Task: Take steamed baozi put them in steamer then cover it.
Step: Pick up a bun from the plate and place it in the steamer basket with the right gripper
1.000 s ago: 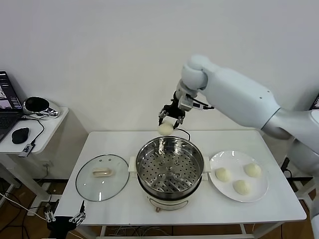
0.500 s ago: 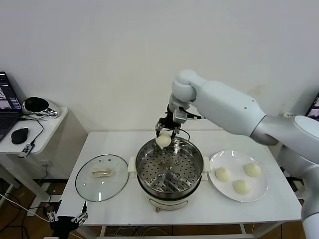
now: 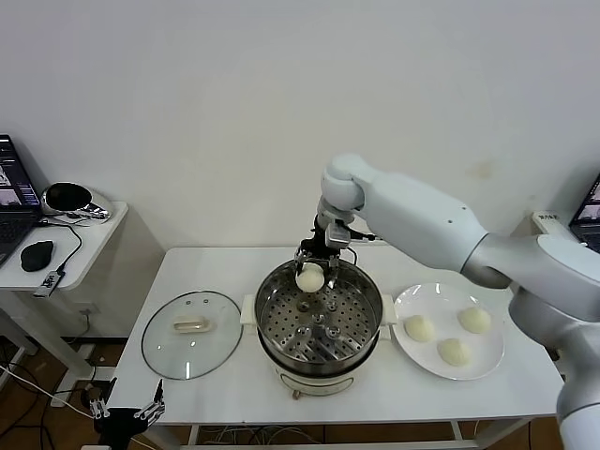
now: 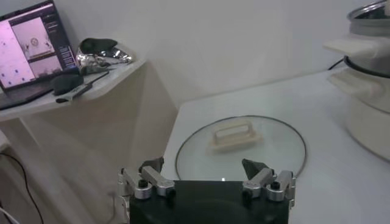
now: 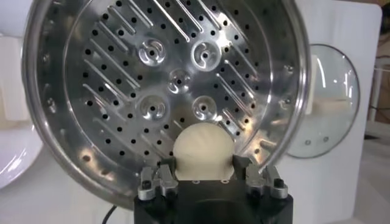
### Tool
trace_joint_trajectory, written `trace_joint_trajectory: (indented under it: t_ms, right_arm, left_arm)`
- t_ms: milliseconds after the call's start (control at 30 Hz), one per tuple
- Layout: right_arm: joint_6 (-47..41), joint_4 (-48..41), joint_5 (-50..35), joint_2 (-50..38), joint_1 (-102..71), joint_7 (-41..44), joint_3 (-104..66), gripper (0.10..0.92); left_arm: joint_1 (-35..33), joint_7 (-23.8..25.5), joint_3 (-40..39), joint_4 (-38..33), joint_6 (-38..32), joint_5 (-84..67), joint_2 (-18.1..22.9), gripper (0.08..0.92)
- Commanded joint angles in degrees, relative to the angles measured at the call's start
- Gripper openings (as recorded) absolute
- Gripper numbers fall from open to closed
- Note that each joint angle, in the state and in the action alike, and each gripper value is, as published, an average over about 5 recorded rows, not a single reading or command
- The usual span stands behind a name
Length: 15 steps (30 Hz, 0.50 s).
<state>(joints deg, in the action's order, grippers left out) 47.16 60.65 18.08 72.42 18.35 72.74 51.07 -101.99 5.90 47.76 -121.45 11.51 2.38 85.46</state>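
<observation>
My right gripper (image 3: 312,270) is shut on a cream-white baozi (image 3: 309,277) and holds it just inside the far rim of the steel steamer (image 3: 281,337), above the perforated tray (image 5: 177,79). In the right wrist view the baozi (image 5: 203,152) sits between the fingers (image 5: 164,165). Three more baozi (image 3: 419,328) lie on the white plate (image 3: 405,302) to the right of the steamer. The glass cover (image 3: 192,333) lies flat on the table to the left of the steamer; it also shows in the left wrist view (image 4: 241,146). My left gripper (image 4: 205,173) is open and empty, low by the table's front left edge.
The steamer's black cord runs off behind it. A side table (image 3: 94,244) at the left carries a laptop, a mouse and a shiny helmet-like thing. The white wall stands close behind the table.
My right gripper has brought the baozi down and slightly forward, from above the steamer's back rim to just inside it. The left arm has not moved.
</observation>
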Motion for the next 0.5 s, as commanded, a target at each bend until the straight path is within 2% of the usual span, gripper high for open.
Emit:
trace_joint_trajectory:
  t_ms: [33, 500]
  right_arm:
    - [0.3, -1.1, 2.8, 0.4, -1.8, -0.1, -0.9, 0.585]
    - [-0.6, -2.0, 3.5, 0.2, -3.5, -0.8, -1.2, 0.588]
  left_arm:
    - [0.2, 0.0, -0.2, 0.4, 0.1, -0.1, 0.0, 0.823]
    - [0.7, 0.1, -0.3, 1.4, 0.1, -0.5, -0.1, 0.823]
